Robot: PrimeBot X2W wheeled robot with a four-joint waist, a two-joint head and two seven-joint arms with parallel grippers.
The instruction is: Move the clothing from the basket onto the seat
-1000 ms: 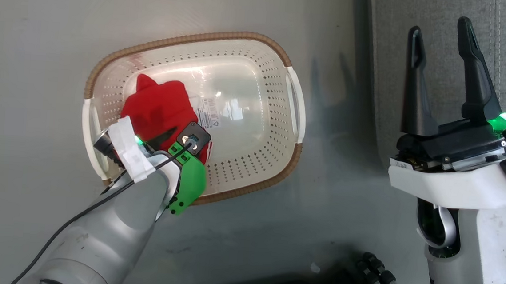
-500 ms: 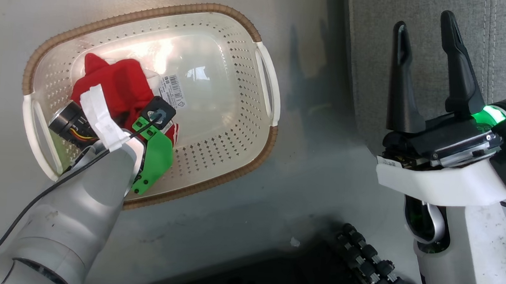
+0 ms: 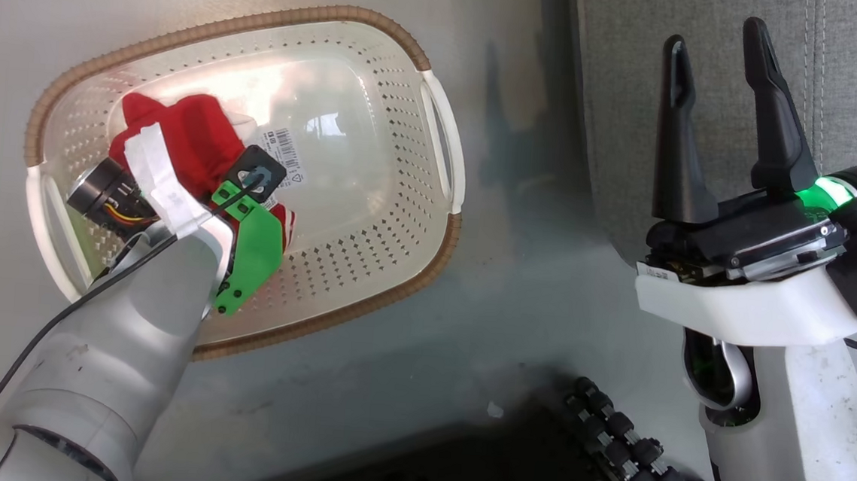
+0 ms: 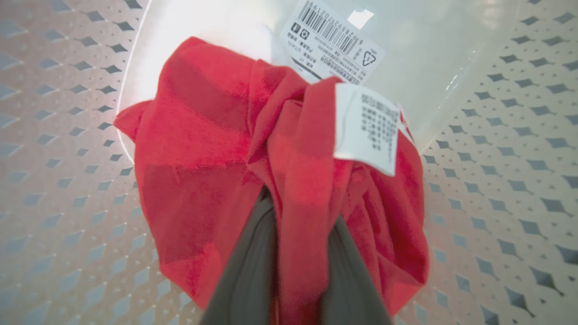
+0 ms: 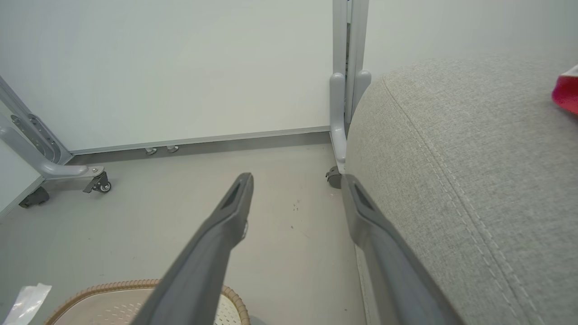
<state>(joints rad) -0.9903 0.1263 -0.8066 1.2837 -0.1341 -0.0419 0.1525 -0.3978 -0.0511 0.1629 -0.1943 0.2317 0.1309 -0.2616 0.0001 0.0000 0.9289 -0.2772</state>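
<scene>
The bright red soft fabric garment (image 4: pixel 203 149) lies bunched in the cream perforated plastic laundry basket with a brown woven rim (image 3: pixel 366 266), at the end where the left pincer (image 4: pixel 300 207) reaches in. This pincer's two dark fingers stand close together, clamped on a fold of the red cloth that runs up between them. The rest of the garment spreads to either side of the fingers and ahead of them. A white printed care label (image 4: pixel 365 128) hangs on the cloth just ahead and to the right of the fingertips. Beyond it a white barcode sticker (image 4: pixel 332 43) lies flat on the basket's smooth bottom. The basket stands on the grey floor (image 3: pixel 482 335).

The right pincer (image 3: pixel 716 34) is well apart from the basket, its fingers spread wide with nothing between them. Just beside it on its right is the large light grey upholstered seat cushion with a stitched seam (image 5: pixel 451 158). Far along the seat's top from that pincer lies a small piece of red fabric with a pale edge (image 5: pixel 566 92).
</scene>
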